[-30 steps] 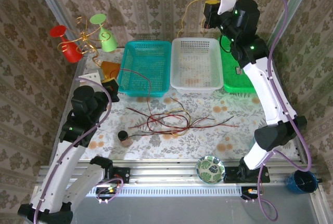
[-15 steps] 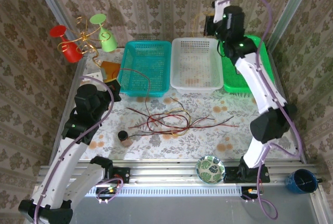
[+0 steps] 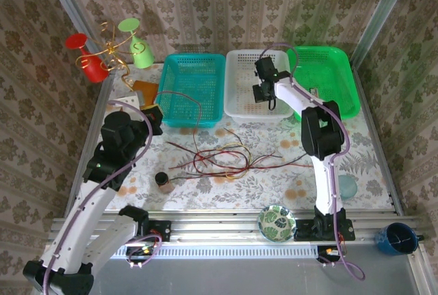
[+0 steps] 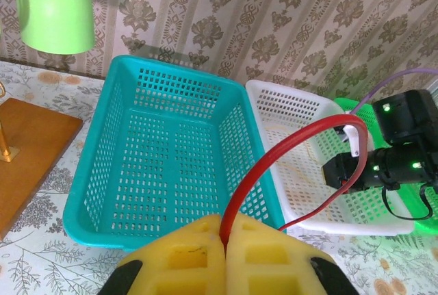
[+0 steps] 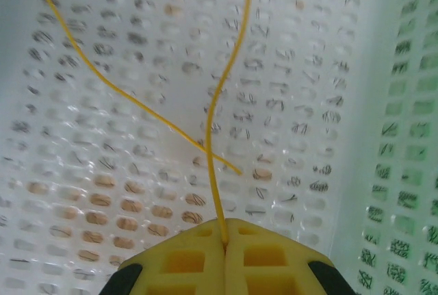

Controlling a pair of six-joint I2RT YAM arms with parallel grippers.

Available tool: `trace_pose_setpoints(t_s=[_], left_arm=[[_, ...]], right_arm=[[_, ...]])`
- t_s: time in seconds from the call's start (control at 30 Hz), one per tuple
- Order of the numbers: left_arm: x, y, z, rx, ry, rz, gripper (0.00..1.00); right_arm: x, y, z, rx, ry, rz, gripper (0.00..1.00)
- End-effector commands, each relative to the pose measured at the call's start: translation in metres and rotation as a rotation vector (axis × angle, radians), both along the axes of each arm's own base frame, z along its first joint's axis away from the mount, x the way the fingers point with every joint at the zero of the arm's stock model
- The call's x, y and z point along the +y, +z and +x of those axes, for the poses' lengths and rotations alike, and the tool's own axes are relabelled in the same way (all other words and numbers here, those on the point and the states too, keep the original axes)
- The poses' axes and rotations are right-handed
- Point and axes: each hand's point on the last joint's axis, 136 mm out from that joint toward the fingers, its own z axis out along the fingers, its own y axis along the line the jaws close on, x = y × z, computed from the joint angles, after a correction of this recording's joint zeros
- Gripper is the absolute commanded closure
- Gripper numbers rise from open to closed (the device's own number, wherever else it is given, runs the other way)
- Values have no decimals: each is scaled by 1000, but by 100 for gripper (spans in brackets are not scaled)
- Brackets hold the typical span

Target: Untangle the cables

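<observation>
Looking from the near edge, we see the cables [image 3: 219, 159] lying tangled in the middle of the counter [image 3: 274, 189] — maroon, black and yellow-orange strands crossing one another. Beyond them on the left, the left hand [image 4: 224, 235] is pinched tight on a red cable [image 4: 270, 165] that arcs up in front of the teal basket [image 4: 102, 165]. Farthest back, the right hand [image 5: 224, 241] is closed on a yellow cable [image 5: 213, 131] — low inside the white basket [image 5: 89, 192]
</observation>
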Motion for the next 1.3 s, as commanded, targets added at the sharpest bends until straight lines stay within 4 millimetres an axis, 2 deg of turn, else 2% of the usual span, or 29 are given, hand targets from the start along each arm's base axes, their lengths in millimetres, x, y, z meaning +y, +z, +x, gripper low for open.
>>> trace_pose_setpoints(t_s=[0.0, 0.17, 0.27, 0.37, 0.53, 0.73, 0.83, 0.97, 1.03, 1.13, 1.27], left_arm=[[0, 5, -3, -2, 2, -1, 100], [8, 26, -3, -45, 52, 14, 100], [8, 42, -1, -76, 56, 32, 100], [5, 65, 2, -111, 48, 39, 100], [-4, 115, 12, -187, 17, 58, 100], [-2, 179, 33, -306, 80, 99, 100], [0, 212, 43, -386, 119, 121, 100], [2, 247, 53, -492, 169, 118, 100], [2, 253, 61, -517, 191, 142, 100], [1, 238, 81, -489, 229, 228, 100], [-2, 179, 114, -364, 261, 372, 100]], right_arm=[[-3, 25, 2, -14, -15, 6, 81], [2, 84, -2, -115, -1, 68, 42], [0, 115, -11, -161, 6, 83, 30], [-3, 134, -24, -188, 14, 90, 22], [-5, 155, -51, -220, 27, 137, 19], [-1, 167, -84, -244, 37, 228, 18], [0, 171, -94, -252, 40, 261, 18], [1, 176, -101, -260, 44, 286, 18], [1, 176, -104, -261, 44, 291, 18], [1, 177, -107, -257, 50, 295, 18], [-3, 179, -113, -256, 51, 298, 17]])
